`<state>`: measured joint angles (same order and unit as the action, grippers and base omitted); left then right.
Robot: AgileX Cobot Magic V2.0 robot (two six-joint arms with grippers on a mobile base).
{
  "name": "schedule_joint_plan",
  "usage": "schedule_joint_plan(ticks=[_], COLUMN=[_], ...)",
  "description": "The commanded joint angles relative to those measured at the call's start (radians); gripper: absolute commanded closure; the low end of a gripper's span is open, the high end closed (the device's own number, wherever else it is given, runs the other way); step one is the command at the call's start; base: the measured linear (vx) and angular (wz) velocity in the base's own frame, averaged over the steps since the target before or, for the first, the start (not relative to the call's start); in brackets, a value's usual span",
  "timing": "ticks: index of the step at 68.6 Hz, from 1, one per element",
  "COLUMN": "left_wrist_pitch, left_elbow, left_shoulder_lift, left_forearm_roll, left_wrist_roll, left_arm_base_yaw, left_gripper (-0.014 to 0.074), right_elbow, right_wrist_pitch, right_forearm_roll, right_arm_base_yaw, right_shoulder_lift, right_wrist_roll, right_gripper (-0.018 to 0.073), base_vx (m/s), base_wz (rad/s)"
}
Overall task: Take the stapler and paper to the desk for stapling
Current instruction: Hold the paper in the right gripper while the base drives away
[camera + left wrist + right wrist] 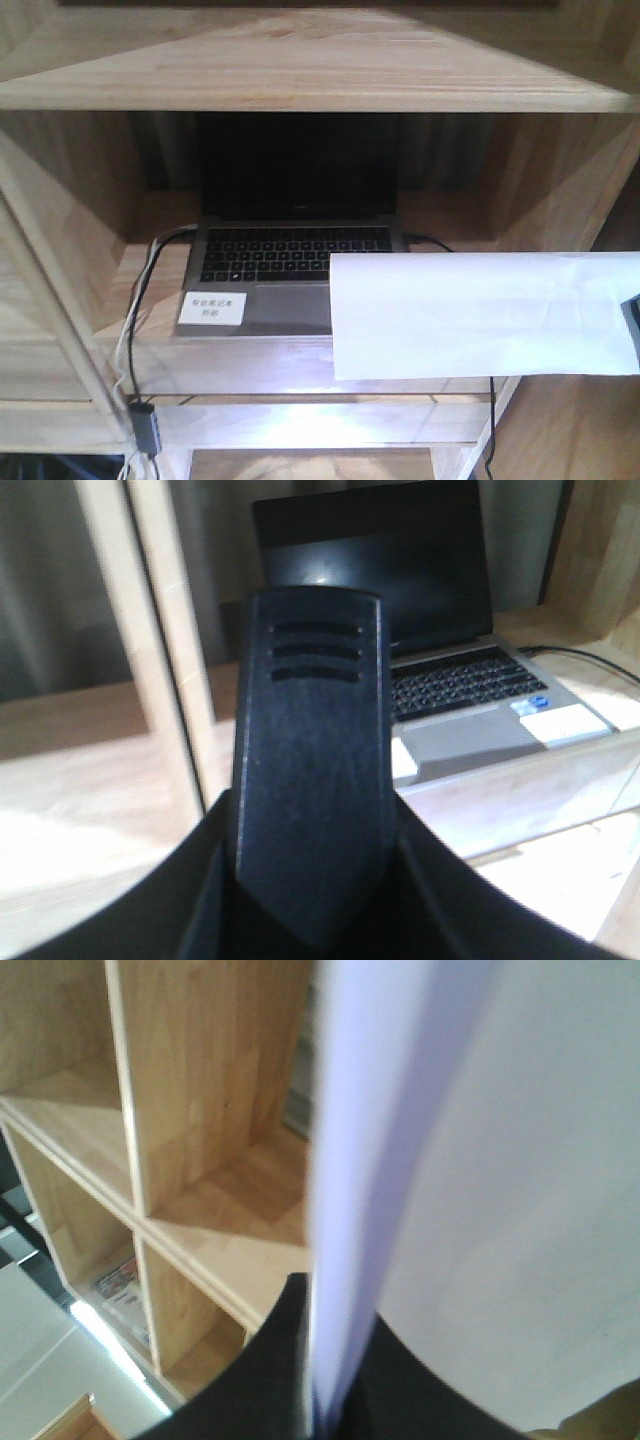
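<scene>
Pinching paper (500,1160) tight, right end effector (318,1365).

White paper (480,315), black stapler (310,770) — tan shelf (300,80)

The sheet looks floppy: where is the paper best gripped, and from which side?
Pinch the paper at its right short edge, coming from the right, jaws on both faces: it is thin and spreads out flat, and the right end effector grips it there.
</scene>
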<state>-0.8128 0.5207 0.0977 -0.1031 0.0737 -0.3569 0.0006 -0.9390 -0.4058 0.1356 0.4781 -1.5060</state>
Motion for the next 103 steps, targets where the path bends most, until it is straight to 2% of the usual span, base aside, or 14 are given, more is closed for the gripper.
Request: schedule_joint_plan(ticks=[1, 103], left_wrist_pitch=[0.117, 0.117], left_elbow=[0.028, 0.028], left_shoulder_lift=[0.013, 0.013], left_forearm_roll=[-0.004, -0.004], left_wrist_roll=[0.002, 0.002], left_arm_base_yaw=[-0.003, -0.003], left_gripper=[0.0603, 0.0603], right_elbow=[-0.027, -0.027], right_wrist_pitch=[-0.061, -0.068], right_forearm_roll=[0.015, 0.012], right_arm_base_yaw=[-0.004, -0.004], right_shoulder_lift=[0.004, 0.004], right_wrist_roll=[0.012, 0.013], right_gripper=[0.0566, 0.0566], base_vx=[-0.11, -0.13], base_wz=[0.13, 0.01])
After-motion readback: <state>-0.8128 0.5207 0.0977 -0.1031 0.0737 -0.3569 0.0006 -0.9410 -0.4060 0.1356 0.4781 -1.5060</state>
